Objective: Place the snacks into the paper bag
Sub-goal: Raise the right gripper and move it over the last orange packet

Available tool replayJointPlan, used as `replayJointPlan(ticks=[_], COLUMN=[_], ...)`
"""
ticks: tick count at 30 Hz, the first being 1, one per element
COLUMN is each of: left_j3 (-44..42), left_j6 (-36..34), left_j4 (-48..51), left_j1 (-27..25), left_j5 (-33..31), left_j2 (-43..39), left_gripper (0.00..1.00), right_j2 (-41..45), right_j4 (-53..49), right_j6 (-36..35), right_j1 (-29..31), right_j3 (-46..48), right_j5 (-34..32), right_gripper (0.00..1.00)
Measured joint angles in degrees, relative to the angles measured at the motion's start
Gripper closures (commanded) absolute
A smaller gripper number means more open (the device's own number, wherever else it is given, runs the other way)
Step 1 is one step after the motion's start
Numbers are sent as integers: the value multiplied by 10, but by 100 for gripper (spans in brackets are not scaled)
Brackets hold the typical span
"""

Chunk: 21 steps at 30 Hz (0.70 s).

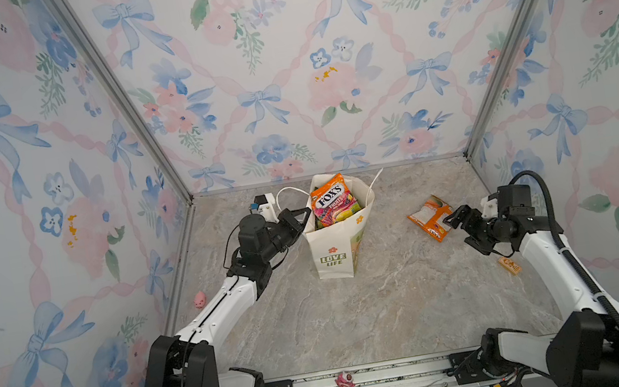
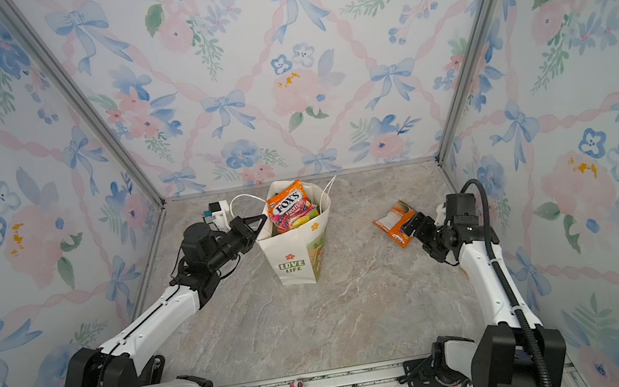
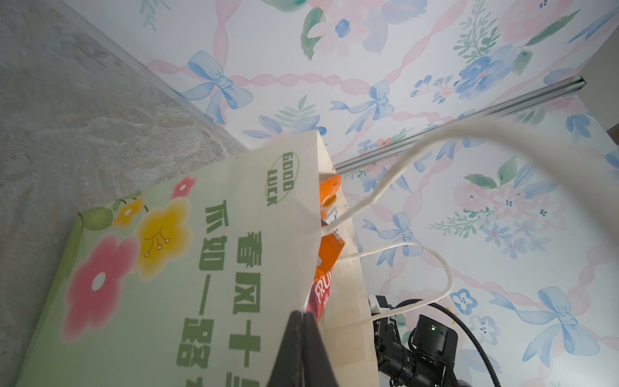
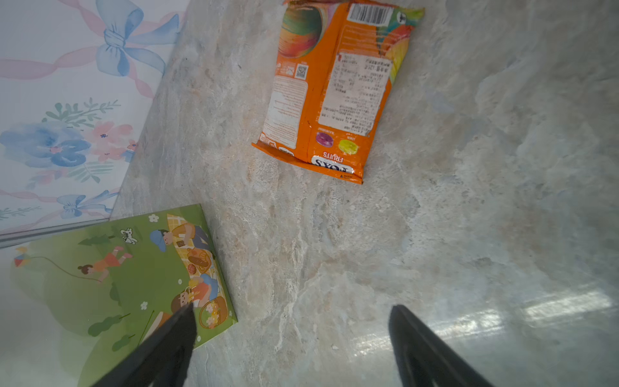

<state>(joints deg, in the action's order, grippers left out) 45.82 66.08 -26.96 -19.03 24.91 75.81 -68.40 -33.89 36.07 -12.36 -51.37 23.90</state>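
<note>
1. My right pincer [image 1: 451, 219] is released. In the right wrist view its two dark fingers [image 4: 412, 335] stand wide apart, with only bare table [image 4: 335, 268] between them.
2. The orange packet [image 1: 429, 218] lies flat on the table, back side up, with its barcode and printed label showing. In the right wrist view the orange packet [image 4: 331, 90] sits ahead of my open tips, apart from both fingers and not between them.
3. In both top views my right pincer's tips appear at the packet's edge nearest that arm. I cannot tell from there how high they hang above it.
4. The paper bag [image 1: 331, 250] stands upright toward the back middle of the table, well apart from the orange packet.
5. My left pincer [image 1: 306, 215] is clenched on the bag's upper rim at its left side. In the left wrist view the fingers [image 3: 294, 345] press together on the paper's edge.
6. A FOX'S packet [image 1: 330, 199] pokes up out of the bag's mouth, just beside my left pincer's tips.
</note>
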Motion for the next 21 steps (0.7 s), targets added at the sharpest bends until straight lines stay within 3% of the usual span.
replayJointPlan(ticks=[21], left_j3=[-2], left_j6=[2], left_j4=[-3], left_j1=[0], left_j5=[0], left_j2=[0], left_gripper=[100], right_j2=[-131], right_j4=[236], right_j6=[66], right_j1=[-8], right_j3=[111], right_j5=[31], right_gripper=[8])
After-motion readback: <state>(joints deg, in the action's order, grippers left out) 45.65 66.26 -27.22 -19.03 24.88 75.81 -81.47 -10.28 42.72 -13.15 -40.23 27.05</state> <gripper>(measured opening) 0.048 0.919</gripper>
